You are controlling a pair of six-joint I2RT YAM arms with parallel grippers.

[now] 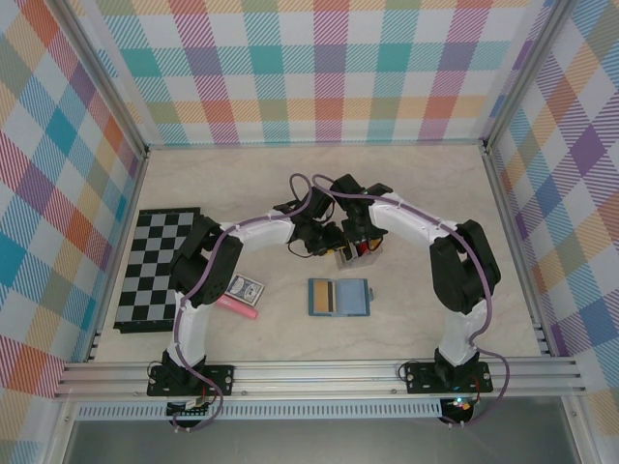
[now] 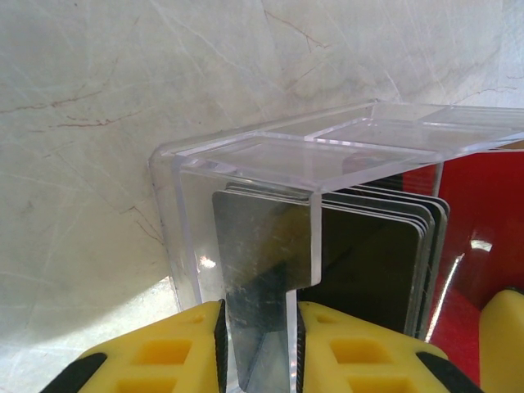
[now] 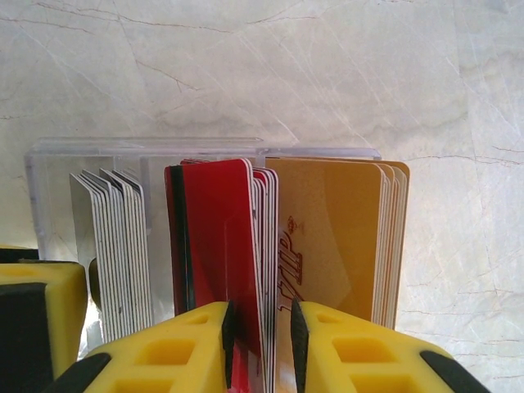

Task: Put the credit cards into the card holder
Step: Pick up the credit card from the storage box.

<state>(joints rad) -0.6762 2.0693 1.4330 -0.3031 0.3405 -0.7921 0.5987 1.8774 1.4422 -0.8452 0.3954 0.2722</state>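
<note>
The credit cards stand upright in a clear acrylic rack (image 1: 360, 253) (image 2: 246, 155) (image 3: 49, 188) at mid-table. Grey cards (image 3: 115, 246), red cards (image 3: 213, 237) and gold cards (image 3: 336, 237) sit side by side; black cards (image 2: 368, 262) show through the rack wall. My right gripper (image 3: 260, 344) (image 1: 363, 237) is closing on a few red cards from above. My left gripper (image 2: 258, 344) (image 1: 329, 242) is shut on a clear wall of the rack. The teal-blue card holder (image 1: 353, 300) lies open on the table just in front of the rack, with a tan strip showing on its left half.
A blue-and-white playing-card box (image 1: 244, 287) and a pink stick (image 1: 237, 304) lie front left beside the left arm. A black-and-white chessboard (image 1: 155, 266) covers the left side. Plaid walls (image 1: 319, 68) close the back and sides. A metal rail (image 1: 319, 372) runs along the near edge.
</note>
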